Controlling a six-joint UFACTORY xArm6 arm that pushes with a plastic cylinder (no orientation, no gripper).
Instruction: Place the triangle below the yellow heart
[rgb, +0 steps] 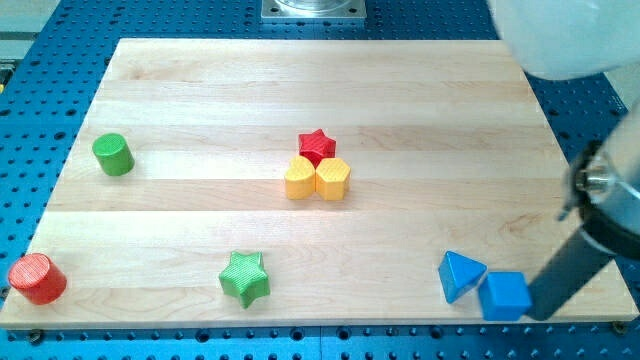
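Task barely begun: blue triangle (460, 275) at desk's bottom right corner, well apart from yellow heart (332, 178) mid-desk; no fingers, tip (537, 314) beside blue cube (504, 295).

Light wooden board (200, 130) carries eight blocks. Green cylinder (113, 154) sits at the view's left, red cylinder (37, 279) in the bottom-left corner, green star (245, 278) low centre. Mid-board, red star (317, 147) touches a yellow block (299, 179) and yellow heart (333, 178). Bottom right, blue triangle (458, 275) touches blue cube (504, 295).
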